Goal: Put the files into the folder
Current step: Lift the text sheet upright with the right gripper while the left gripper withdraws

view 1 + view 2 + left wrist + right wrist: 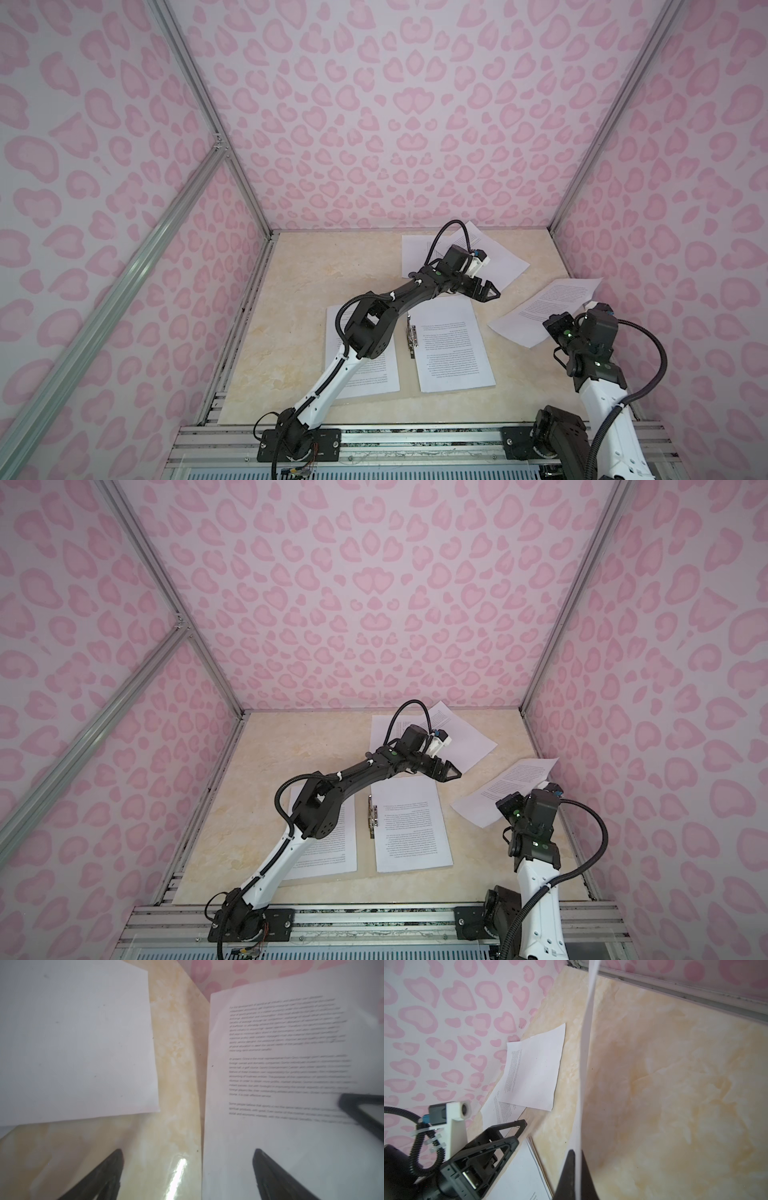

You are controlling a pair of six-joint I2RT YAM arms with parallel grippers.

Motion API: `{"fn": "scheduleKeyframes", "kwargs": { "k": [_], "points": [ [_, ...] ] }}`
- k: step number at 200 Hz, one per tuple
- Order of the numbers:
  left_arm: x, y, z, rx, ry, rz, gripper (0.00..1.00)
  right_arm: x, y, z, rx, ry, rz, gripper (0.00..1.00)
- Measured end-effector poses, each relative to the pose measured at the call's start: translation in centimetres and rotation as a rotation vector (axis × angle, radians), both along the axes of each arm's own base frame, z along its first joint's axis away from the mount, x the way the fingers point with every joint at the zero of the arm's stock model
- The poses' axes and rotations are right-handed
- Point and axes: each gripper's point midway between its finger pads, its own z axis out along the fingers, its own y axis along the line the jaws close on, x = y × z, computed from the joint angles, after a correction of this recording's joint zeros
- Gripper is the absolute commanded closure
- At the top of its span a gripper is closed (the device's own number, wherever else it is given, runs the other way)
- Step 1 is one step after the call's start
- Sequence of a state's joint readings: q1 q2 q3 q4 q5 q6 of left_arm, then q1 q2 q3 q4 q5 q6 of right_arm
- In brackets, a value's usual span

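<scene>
The folder point(408, 374) lies open and flat mid-table, its metal clip point(411, 334) along the spine. One printed sheet point(374, 374) lies left of the clip and another point(453, 345) right of it. Two more files point(419, 253) point(503, 262) overlap near the back wall. At the right a printed sheet point(544, 309) point(291, 1053) is lifted off the table, edge-on in the right wrist view point(586, 1043), with my right gripper point(577, 1154) shut on its edge. My left gripper point(494, 291) point(188, 1153) hangs open beyond the folder, pointing at the lifted sheet, nothing between its fingers.
Pink patterned walls with metal frame rails point(582, 166) close in the table on three sides. The right wall stands close behind the lifted sheet. The left arm point(374, 324) crosses above the folder's left half. Bare marble tabletop point(299, 291) shows at the left.
</scene>
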State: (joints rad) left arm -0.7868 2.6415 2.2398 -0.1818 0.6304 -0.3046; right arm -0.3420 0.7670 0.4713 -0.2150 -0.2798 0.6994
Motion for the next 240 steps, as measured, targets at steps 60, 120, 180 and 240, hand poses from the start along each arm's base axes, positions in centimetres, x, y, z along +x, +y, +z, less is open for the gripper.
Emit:
{"fn": "scheduleKeyframes", "kwargs": {
  "k": [60, 120, 180, 240],
  "points": [
    [0.6, 3.6, -0.3, -0.001, -0.208, 0.018, 0.01, 1.1, 0.0, 0.1, -0.037, 0.019, 0.019, 1.00],
    [7.7, 9.0, 3.6, -0.056, -0.306, 0.205, 0.01, 2.0, 1.2, 0.1, -0.032, 0.012, 0.071, 1.00],
    [6.2, 16.0, -2.1, 0.121, -0.184, 0.327, 0.02, 4.0, 2.4, 5.5, -0.133, -0.091, 0.123, 1.00],
    [5.3, 21.2, 1.5, 0.188, -0.326, 0.410, 0.04, 7.2, 6.2, 6.4, -0.152, -0.086, 0.232, 1.00]
  ]
}}
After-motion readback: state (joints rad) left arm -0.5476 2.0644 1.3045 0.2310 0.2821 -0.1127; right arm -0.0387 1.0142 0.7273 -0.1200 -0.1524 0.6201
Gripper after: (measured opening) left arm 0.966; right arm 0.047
